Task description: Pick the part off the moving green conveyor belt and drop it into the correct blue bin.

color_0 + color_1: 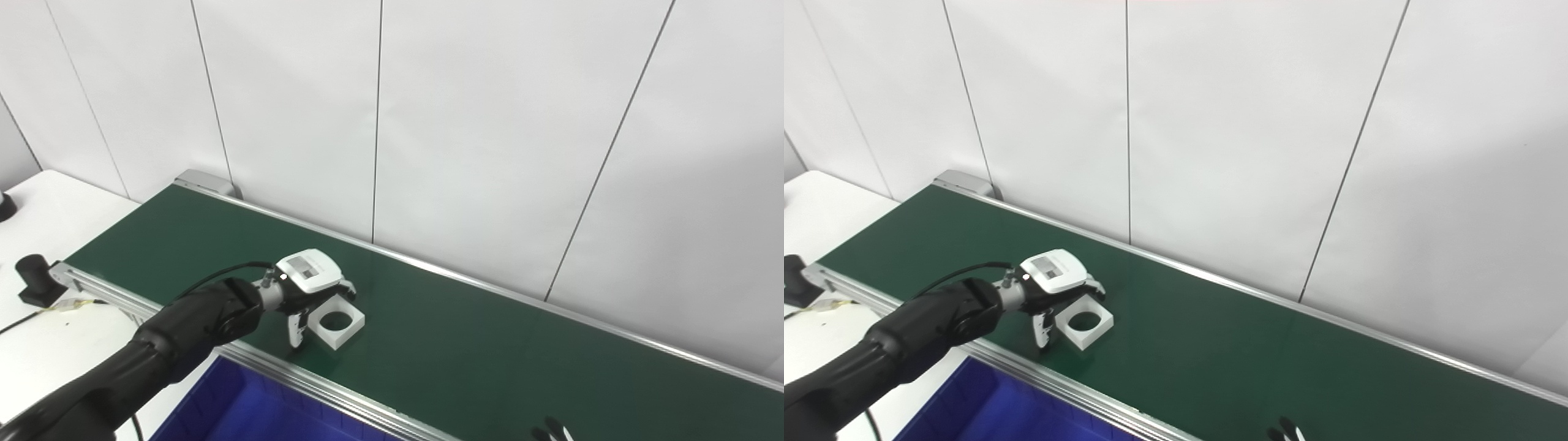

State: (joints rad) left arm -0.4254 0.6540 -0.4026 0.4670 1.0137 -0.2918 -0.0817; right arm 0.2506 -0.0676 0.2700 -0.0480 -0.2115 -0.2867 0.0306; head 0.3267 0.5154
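A white square part (336,321) with a round hole lies flat on the green conveyor belt (490,349), near its front rail. My left hand (309,285) hovers right over the part's left side. Its thumb (296,331) points down beside the part's near-left corner and its fingers (348,290) curl past the far corner, so the part sits between them; I cannot tell if they touch it. The part shows no lift off the belt. Of my right hand (551,430) only dark fingertips show at the bottom edge.
A blue bin (245,404) sits below the belt's front rail (343,392), under my left forearm. A white table (55,343) at the left carries a black cylinder (33,278) and cables. A white panelled wall runs close behind the belt.
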